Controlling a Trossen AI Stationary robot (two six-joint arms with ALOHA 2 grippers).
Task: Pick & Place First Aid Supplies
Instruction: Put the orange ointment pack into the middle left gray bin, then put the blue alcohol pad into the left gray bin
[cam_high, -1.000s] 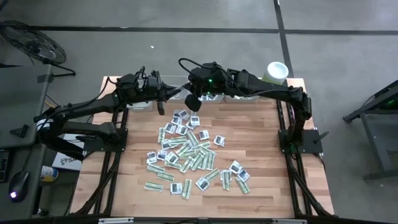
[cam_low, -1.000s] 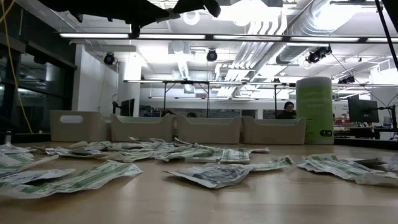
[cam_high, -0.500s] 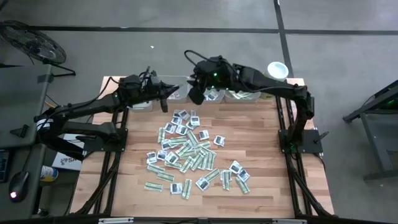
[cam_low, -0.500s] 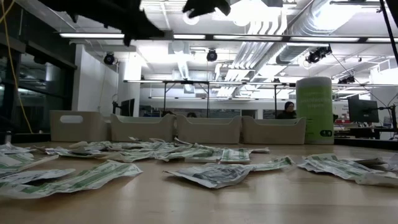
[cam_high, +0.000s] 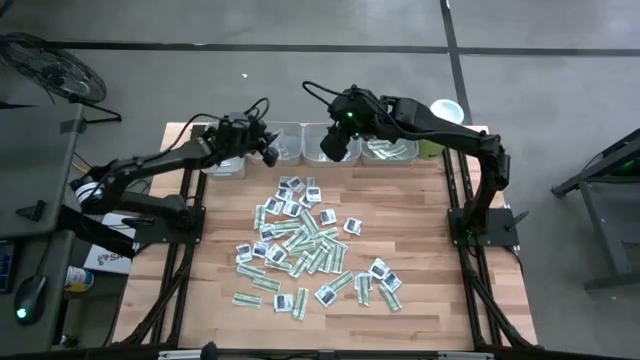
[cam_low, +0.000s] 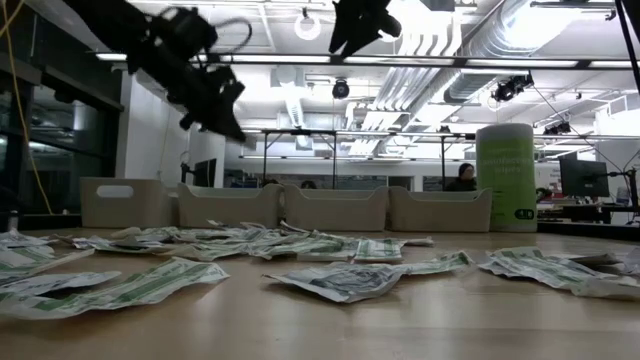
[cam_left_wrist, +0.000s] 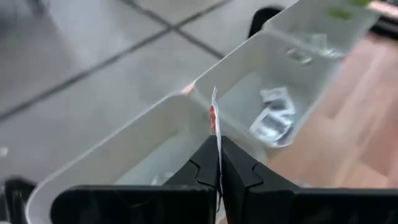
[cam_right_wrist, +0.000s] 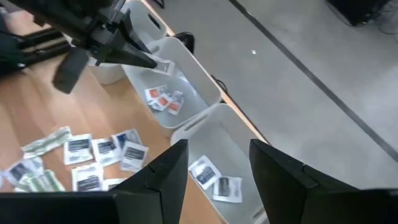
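The left gripper (cam_left_wrist: 217, 163) pinched a thin sachet (cam_left_wrist: 214, 118) edge-on (white, with a red mark) above the grey trays (cam_high: 300, 142) at the upper centre of the high view. The right gripper (cam_right_wrist: 217, 163) hovered over the neighbouring tray, fingers spread and empty. The remaining sachets (cam_high: 305, 243) lay scattered mid-table.

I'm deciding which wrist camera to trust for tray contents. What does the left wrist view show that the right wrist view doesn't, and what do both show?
Only the left wrist view shows the left gripper up close, shut on a thin sachet seen edge-on.

Only the right wrist view shows the right gripper open and empty, sachets with red marks in one tray, and the loose pile on the table.

Both show the grey trays holding white sachets with dark marks.
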